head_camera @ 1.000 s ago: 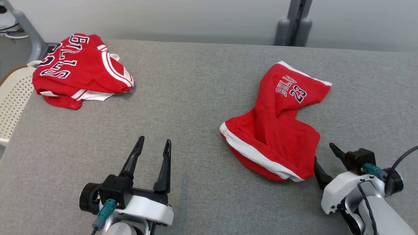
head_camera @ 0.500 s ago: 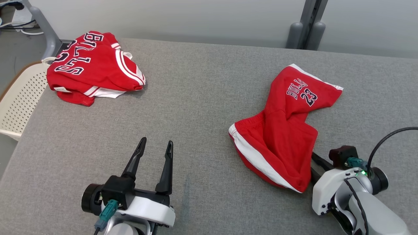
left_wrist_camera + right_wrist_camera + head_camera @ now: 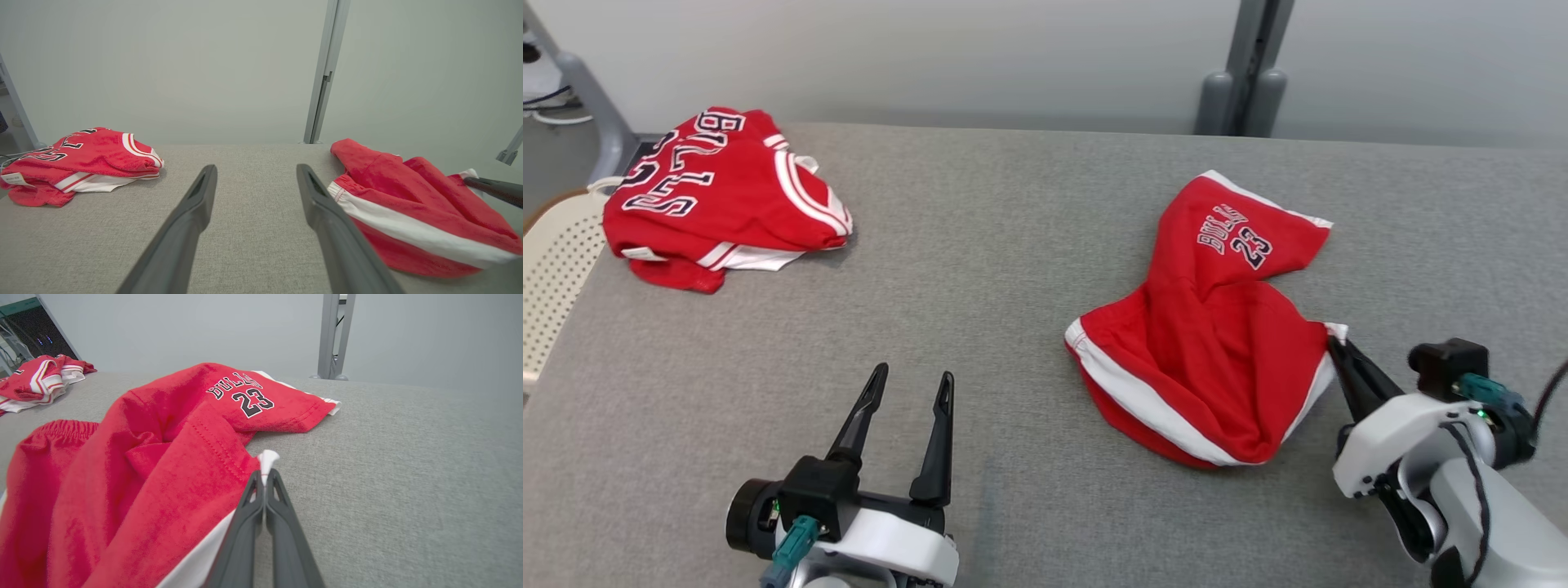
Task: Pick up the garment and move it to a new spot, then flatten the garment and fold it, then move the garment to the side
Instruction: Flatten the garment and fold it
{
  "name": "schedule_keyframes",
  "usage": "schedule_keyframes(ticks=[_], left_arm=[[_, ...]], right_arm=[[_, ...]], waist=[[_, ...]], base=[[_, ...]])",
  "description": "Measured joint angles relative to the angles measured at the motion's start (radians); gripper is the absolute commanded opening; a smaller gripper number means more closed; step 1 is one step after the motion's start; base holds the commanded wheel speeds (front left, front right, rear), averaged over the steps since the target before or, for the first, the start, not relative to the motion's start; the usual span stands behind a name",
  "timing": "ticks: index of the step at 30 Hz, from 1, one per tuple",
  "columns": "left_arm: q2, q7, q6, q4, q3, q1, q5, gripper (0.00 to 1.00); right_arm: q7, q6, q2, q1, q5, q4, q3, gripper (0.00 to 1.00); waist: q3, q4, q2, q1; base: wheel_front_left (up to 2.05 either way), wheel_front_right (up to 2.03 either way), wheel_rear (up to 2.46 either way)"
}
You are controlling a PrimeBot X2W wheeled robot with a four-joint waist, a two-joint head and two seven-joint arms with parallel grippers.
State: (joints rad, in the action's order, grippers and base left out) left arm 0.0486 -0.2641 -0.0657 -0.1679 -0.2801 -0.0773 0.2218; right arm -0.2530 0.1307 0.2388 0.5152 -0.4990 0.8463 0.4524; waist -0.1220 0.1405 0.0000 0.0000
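- Red soft-knit basketball shorts [image 3: 1209, 359] with a white side stripe and a dark "BULLS 23" print are noted lying crumpled and twisted on the right half of the grey fabric-covered desk [image 3: 1013, 245]. They are well inside its far edge and apart from its right edge.
- The right gripper [image 3: 1333, 341] is seen with its two dark fingers pressed together on a white hem corner [image 3: 267, 457] at the right end of the shorts. In the right wrist view a tip of white cloth stands out above the closed fingertips.
- The left gripper [image 3: 912, 377] is held near the desk's front edge with its jaws spread wide and nothing between them, well apart from the shorts.
- Handling (judged): the cloth is taken to be light, limp and not fragile. No shape will be kept when it is lifted, so drooping and further twisting from a one-corner hold are expected.
- Grip (judged): the knit is not thought slippery, but only a thin bit of hem is pinched, so a slip under a sharp pull is possible. Drag on the rough desk cover is likely.
- Hold points (judged): hems and the gathered elastic waistband [image 3: 61, 425] are the firmest places. A second hold at the left end of the shorts is suggested for spreading.
- A folded red jersey with white trim [image 3: 719, 188] is noted at the desk's far left corner.
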Motion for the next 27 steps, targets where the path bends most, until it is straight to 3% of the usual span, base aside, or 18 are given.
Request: schedule_keyframes(ticks=[8,18,21,22,27], left_arm=[[0.0,0.0,0.003,0.0,0.003,0.012,-0.004,1.0],[0.0,0.0,0.005,0.0,0.008,0.008,-0.009,1.0],[0.0,0.0,0.007,-0.002,0.009,0.005,-0.009,1.0],[0.0,0.0,0.007,-0.002,0.009,0.004,-0.009,1.0],[0.0,0.0,0.012,0.004,0.017,0.002,-0.012,1.0]], right_arm=[[-0.009,0.0,0.002,-0.117,0.016,-0.08,-0.221,0.0],[-0.009,0.0,-0.071,-0.216,0.053,-0.15,-0.388,0.0],[-0.009,0.0,-0.085,-0.222,0.08,-0.16,-0.43,0.5],[-0.008,0.0,-0.088,-0.223,0.093,-0.168,-0.444,0.97],[-0.009,0.0,-0.109,-0.246,0.147,-0.205,-0.496,1.0]], waist=[[0.011,-0.071,0.0,0.0],[-0.009,-0.129,0.0,0.0],[-0.015,-0.136,0.0,0.0],[-0.017,-0.138,0.0001,0.0],[-0.021,-0.147,0.0,0.0]], base=[[0.0,0.0,0.0],[0.0,0.0,0.0],[0.0,0.0,0.0],[0.0,0.0,0.0],[0.0,0.0,0.0]])
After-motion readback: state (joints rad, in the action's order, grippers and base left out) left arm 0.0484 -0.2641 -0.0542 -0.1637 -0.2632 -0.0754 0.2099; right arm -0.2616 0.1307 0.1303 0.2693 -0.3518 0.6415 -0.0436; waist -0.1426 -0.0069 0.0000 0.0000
